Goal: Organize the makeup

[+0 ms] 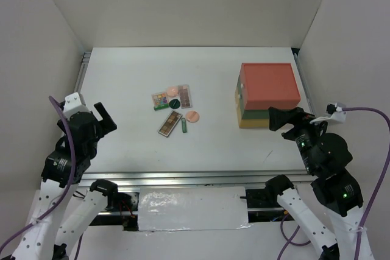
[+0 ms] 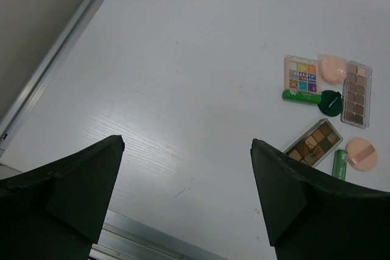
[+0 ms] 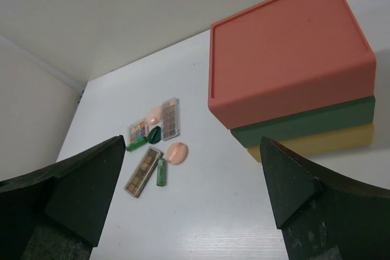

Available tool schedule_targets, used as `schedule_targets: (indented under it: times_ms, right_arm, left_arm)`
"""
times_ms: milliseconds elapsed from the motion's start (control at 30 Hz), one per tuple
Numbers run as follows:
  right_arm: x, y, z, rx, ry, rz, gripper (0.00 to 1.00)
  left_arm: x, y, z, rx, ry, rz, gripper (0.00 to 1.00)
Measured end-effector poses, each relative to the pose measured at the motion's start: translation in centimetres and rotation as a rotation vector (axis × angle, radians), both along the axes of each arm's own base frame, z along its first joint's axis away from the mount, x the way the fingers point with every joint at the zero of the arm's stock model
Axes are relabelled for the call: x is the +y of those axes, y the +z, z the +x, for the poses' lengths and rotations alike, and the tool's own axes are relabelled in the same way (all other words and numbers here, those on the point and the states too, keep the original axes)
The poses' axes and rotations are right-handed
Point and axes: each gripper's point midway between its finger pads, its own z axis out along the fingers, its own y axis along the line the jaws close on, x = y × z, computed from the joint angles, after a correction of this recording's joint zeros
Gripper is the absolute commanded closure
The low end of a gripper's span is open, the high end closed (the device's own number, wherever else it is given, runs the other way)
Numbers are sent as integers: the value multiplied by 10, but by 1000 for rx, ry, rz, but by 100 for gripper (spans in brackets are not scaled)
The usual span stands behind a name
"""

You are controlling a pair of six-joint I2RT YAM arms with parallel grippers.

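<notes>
The makeup lies in a loose cluster mid-table: a multicolour palette [image 1: 160,98], a pink-brown palette [image 1: 184,95], a brown palette [image 1: 170,123], two peach compacts [image 1: 172,90] [image 1: 192,116], a dark green compact [image 1: 175,103] and two green tubes [image 1: 162,107] [image 1: 183,124]. My left gripper [image 1: 106,120] is open and empty, well left of the cluster; in its wrist view [image 2: 186,143] the brown palette [image 2: 313,142] lies to the right. My right gripper [image 1: 279,121] is open and empty by the box's front; in its wrist view [image 3: 192,140] the cluster [image 3: 155,134] lies just left of centre.
A big box [image 1: 268,86] with a red top and green and yellow drawers below stands at the right of the table, also in the right wrist view [image 3: 289,71]. White walls enclose the table. A metal rail [image 1: 183,179] runs along the near edge.
</notes>
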Motion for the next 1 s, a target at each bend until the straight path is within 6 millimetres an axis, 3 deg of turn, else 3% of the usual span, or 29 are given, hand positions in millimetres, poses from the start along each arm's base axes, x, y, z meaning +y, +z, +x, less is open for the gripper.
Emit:
schedule_targets:
  times_ms: [333, 467, 567, 667, 800, 867, 1000]
  right_arm:
    - [-3, -4, -3, -7, -14, 25, 0]
    - [6, -5, -7, -34, 38, 49, 0]
    - [14, -7, -15, -59, 97, 69, 0]
    - [23, 0, -22, -85, 156, 89, 0]
    - [33, 10, -29, -103, 226, 100, 0]
    - [35, 17, -33, -118, 246, 104, 0]
    - [37, 29, -43, -154, 278, 114, 0]
  left_arm:
    - [-15, 7, 1, -35, -91, -36, 1]
    - [-51, 13, 17, -87, -226, -163, 1]
    - [-106, 13, 47, -157, -413, -356, 1]
    - [-176, -8, 81, -73, -598, -512, 1]
    - [-304, -14, 122, 46, -882, -640, 1]
    - [-355, -12, 136, 45, -1004, -729, 1]
    - [-417, -3, 169, -15, -1149, -951, 3]
